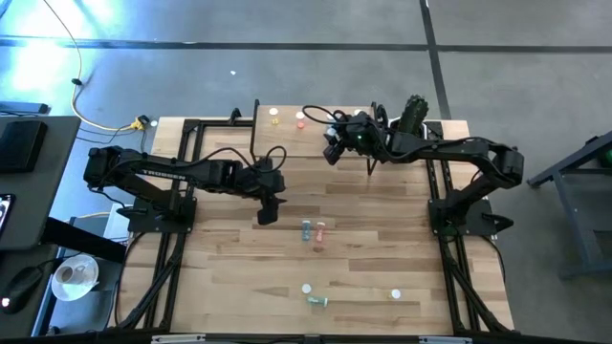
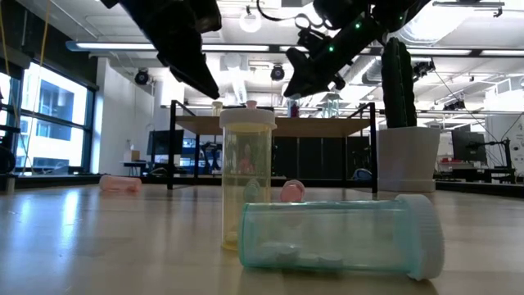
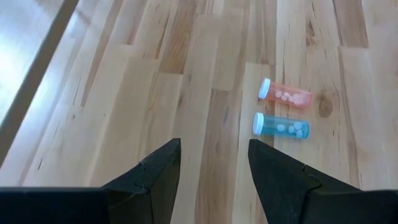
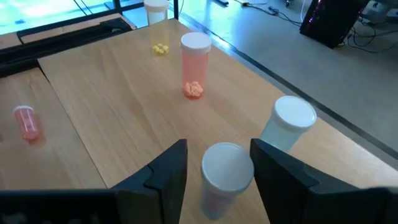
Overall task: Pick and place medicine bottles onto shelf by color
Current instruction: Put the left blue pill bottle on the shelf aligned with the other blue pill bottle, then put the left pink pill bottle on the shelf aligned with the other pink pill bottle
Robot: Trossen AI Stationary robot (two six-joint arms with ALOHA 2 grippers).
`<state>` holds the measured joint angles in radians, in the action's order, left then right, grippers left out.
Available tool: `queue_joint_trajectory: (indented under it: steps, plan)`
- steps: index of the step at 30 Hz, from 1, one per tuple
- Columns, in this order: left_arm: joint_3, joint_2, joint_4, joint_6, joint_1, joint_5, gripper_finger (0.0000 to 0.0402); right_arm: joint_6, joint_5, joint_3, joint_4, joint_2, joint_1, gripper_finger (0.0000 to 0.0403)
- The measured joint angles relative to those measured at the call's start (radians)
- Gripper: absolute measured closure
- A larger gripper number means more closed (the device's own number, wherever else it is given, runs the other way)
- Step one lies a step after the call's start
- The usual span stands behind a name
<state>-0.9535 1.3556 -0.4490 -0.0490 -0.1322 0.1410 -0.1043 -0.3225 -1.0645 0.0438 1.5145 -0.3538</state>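
Right tool point(image 4: 214, 167), fingers apart, straddles a purple bottle point(image 4: 227, 177) on the shelf point(image 4: 124, 93); at least five bottles stand there, several remain off it on the counter point(image 1: 382, 258).

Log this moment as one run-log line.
left gripper: open, above table near blue bottle | right gripper: open around white-capped bottle on shelf

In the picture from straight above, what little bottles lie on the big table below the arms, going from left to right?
Capped bottle seen end-on → blue bottle → green bottle lying down → pink bottle → another capped bottle seen end-on.
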Motion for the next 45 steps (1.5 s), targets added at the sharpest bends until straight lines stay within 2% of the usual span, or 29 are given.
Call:
queue_joint_trajectory:
  steps: [11, 23, 34, 45]
  plan:
    - [0.000, 0.000, -0.080, -0.027, 0.003, -0.001, 0.0223, 0.000, 0.001, -0.001, 0.028, -0.117, 0.061, 0.0236]
    - [0.002, -0.053, -0.243, -0.078, 0.053, 0.008, 0.0222, -0.030, 0.053, -0.001, 0.120, -0.157, 0.255, 0.0236]
    - [0.142, -0.158, -0.316, -0.223, 0.102, 0.081, 0.0222, -0.075, 0.053, -0.001, 0.126, -0.157, 0.349, 0.0236]
    - [0.273, -0.204, -0.321, -0.207, 0.060, 0.083, 0.0222, -0.079, 0.053, -0.001, 0.138, -0.152, 0.355, 0.0236]
